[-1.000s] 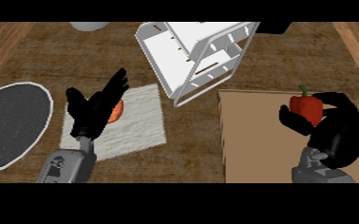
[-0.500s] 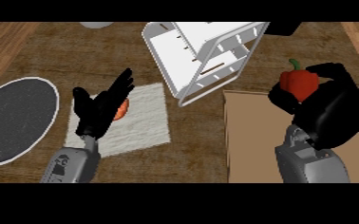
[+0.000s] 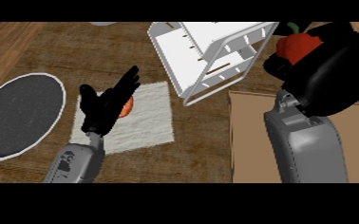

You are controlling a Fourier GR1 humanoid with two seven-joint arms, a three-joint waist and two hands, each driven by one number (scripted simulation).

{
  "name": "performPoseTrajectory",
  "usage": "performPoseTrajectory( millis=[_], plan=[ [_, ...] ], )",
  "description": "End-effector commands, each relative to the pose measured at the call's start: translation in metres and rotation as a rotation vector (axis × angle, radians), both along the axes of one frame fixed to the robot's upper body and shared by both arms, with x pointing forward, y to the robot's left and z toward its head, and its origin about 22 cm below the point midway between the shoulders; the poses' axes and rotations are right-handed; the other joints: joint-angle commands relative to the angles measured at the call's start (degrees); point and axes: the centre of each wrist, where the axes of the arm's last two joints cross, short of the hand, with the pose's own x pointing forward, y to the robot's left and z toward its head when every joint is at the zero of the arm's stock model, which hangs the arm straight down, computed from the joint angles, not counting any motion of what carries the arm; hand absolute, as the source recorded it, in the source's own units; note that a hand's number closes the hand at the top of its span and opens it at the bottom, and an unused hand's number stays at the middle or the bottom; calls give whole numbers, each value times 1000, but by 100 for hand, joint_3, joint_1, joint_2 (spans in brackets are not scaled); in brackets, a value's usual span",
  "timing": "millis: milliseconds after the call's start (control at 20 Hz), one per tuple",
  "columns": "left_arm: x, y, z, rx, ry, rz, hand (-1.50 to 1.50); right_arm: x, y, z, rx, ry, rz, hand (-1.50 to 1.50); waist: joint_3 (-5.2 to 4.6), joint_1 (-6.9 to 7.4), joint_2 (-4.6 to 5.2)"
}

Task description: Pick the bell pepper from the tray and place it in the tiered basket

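A red bell pepper (image 3: 298, 47) with a green stem is held in the air at the upper right, my right hand (image 3: 328, 78) curled round it from below. It hangs just right of the white tiered basket (image 3: 210, 57), which stands tilted at the top centre. The tan tray (image 3: 254, 137) lies under my right forearm at the lower right. My left hand (image 3: 105, 105) rests open, fingers up, over a white cloth at the left.
A white cloth (image 3: 147, 118) lies left of centre with a small orange thing (image 3: 127, 108) partly hidden behind my left hand. A dark round plate (image 3: 24, 114) with a white rim sits at the far left. The counter is brown wood.
My right hand has lifted the bell pepper off the tray and carried it up and toward the basket. The left hand has stayed where it was.
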Motion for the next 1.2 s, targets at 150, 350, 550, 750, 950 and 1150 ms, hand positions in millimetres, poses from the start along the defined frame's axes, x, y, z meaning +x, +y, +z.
performPoseTrajectory(
  millis=[150, 350, 550, 750, 950, 1150],
  plan=[
    [6, -6, 3, -4, -6, -23, 0, 27, 23, 59, 135, 26, -216, 150, 31, 87, 73],
    [9, -13, 10, -11, -28, -25, 0, 48, 29, 80, 148, 19, -230, 150, 50, 169, 132],
    [10, -14, 1, -9, -24, -19, 0, 65, 32, 92, 179, 20, -219, 150, 53, 144, 191],
    [9, -11, 5, -18, -33, -44, 0, 85, 24, 90, 235, 24, -236, 150, 61, 188, 211],
    [11, -12, 10, -17, -39, -38, 0, 85, 19, 96, 334, -169, -147, 150, 79, 296, 268],
    [17, -16, 19, -14, -44, -53, 0, 98, 15, 92, 370, -190, -67, -150, 82, 299, 298]
  ],
)
